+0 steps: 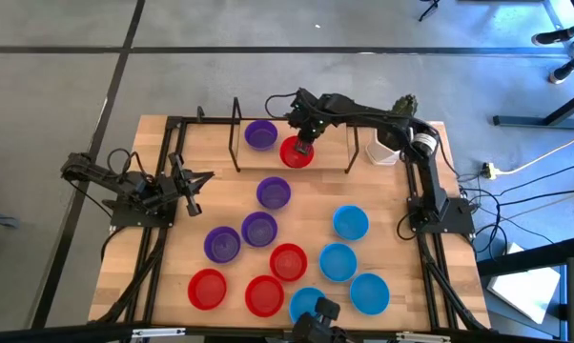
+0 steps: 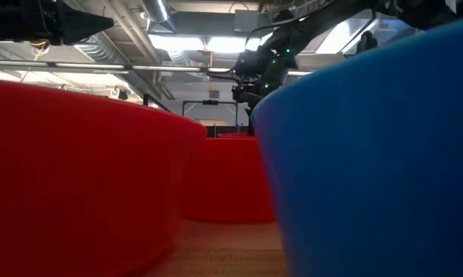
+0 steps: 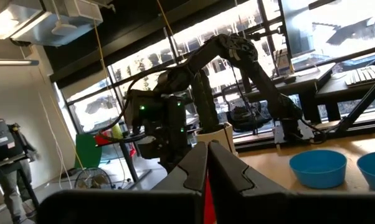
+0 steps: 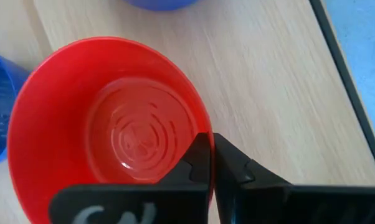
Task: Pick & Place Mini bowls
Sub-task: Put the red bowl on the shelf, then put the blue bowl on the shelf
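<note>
Small round bowls in purple (image 1: 273, 192), red (image 1: 208, 289) and light blue (image 1: 350, 222) stand on their bases across the middle and near part of the wooden table (image 1: 163, 286). One purple bowl (image 1: 260, 134) stands near the far edge. Right beside it is a red bowl (image 1: 297, 152), on which my right gripper (image 1: 304, 145) is shut, reaching in from the right. My left gripper (image 1: 194, 186) hovers shut at the table's left side, holding nothing. My right gripper pinches the red bowl's rim (image 4: 203, 134) between its two fingers, one finger inside the bowl and one outside. The fingers slant steeply down from above. The bowl sits open side up; whether its base rests on the table, I cannot tell.
A white pot (image 1: 387, 148) with a green cactus (image 1: 404, 103) stands at the far right corner. Thin black metal frames (image 1: 237, 133) rise on either side of the held bowl. In the low view a red bowl (image 2: 78, 177) and a blue bowl (image 2: 370, 154) fill the foreground.
</note>
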Robot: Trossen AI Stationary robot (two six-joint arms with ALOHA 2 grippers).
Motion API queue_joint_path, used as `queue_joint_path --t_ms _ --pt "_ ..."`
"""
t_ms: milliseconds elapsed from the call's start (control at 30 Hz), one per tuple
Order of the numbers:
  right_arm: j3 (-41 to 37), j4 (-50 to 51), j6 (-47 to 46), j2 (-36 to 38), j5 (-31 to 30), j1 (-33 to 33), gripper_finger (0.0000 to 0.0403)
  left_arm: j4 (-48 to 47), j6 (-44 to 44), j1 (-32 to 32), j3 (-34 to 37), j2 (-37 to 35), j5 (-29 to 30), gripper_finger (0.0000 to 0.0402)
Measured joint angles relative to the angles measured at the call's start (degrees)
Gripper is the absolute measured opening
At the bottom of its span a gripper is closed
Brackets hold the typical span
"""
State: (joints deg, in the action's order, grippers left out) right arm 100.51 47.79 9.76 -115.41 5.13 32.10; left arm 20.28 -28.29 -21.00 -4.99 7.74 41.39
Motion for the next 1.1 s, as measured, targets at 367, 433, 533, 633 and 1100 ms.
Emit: queue_joint_path --t_ms 367,433,533,633,1100 --pt "0.04 -1.38 1.68 -0.42 -3.50 0.00 0.0011 0.01 0.06 -0.02 0.00 -0.01 -0.02 0.0004" --pt "0.05 -1.84 2.64 -0.42 -3.67 0.00 0.0024 0.01 0.06 -0.02 0.00 0.00 -0.02 0.0004" --pt "0.04 -2.06 2.73 -0.42 -3.83 0.00 0.0047 0.01 0.06 -0.01 0.00 0.01 -0.02 0.0004" --pt "0.04 -2.08 2.75 -0.42 -4.62 0.00 0.0066 0.01 0.06 0.00 0.00 -0.01 -0.02 0.0005" --pt "6.79 5.32 2.60 1.81 -7.97 -0.05 0.0112 0.01 0.06 0.00 0.00 0.00 -0.02 0.0002"
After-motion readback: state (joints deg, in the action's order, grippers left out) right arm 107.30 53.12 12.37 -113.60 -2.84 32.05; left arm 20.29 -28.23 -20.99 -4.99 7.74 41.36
